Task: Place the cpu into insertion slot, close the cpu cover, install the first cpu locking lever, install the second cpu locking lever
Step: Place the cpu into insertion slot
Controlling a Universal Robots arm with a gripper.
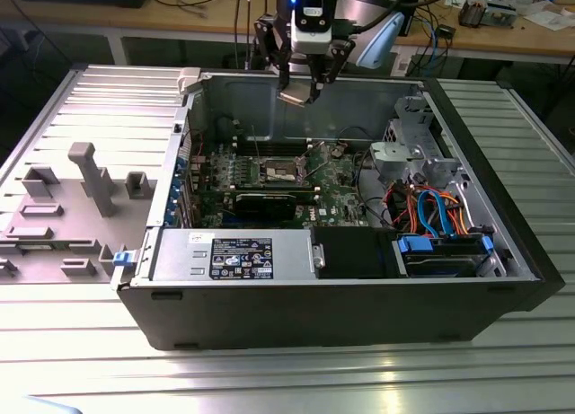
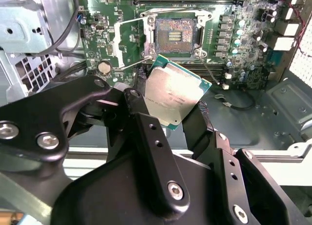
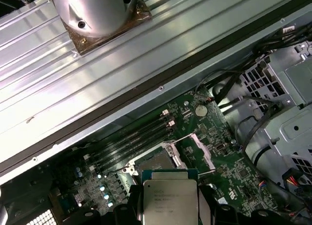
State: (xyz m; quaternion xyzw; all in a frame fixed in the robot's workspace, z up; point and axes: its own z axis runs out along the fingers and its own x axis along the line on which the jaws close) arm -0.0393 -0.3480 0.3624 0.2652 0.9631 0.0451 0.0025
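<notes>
Cpu point(image 2: 173, 95) sits clamped by its edges between the two fingers point(image 2: 146, 132) of my gripper point(image 2: 168, 112), metal top toward the wrist cameras, held in the air above the open computer case point(image 1: 314, 308). The insertion slot point(image 2: 174, 34) lies below and ahead of my fingertips, well apart from the chip, with nothing between them. Its cpu cover point(image 2: 130, 39) is swung open to one side, leaving the socket bare. In the second wrist view the cpu's edges look skewed against the slot's, so I judge their alignment is what matters here.
</notes>
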